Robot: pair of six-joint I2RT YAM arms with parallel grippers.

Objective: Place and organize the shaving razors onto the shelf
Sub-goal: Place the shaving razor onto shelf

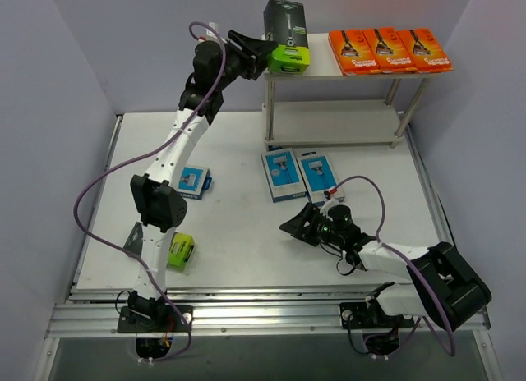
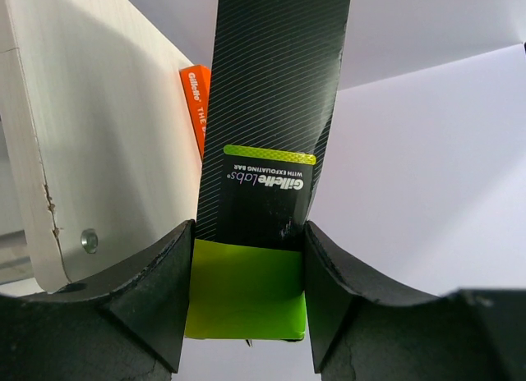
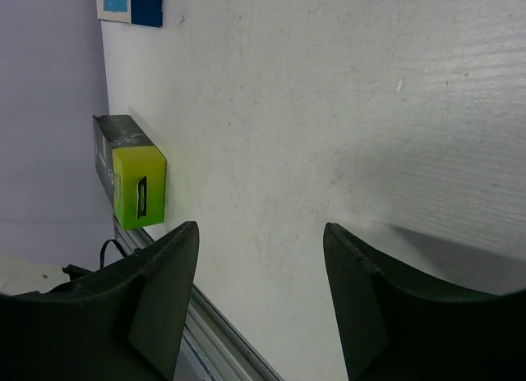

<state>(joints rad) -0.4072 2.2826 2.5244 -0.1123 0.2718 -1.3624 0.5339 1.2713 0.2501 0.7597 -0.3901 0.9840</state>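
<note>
Clamping left hand on lime-green end of black razor pack, long axis across the hand, at left end of shelf, beside 3 orange packs. Holding right hand spread apart, low over worktop near 2 blue packs.

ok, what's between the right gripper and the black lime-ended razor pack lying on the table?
Nothing: bare white table between right gripper and black lime-ended pack, per right wrist view.
</note>
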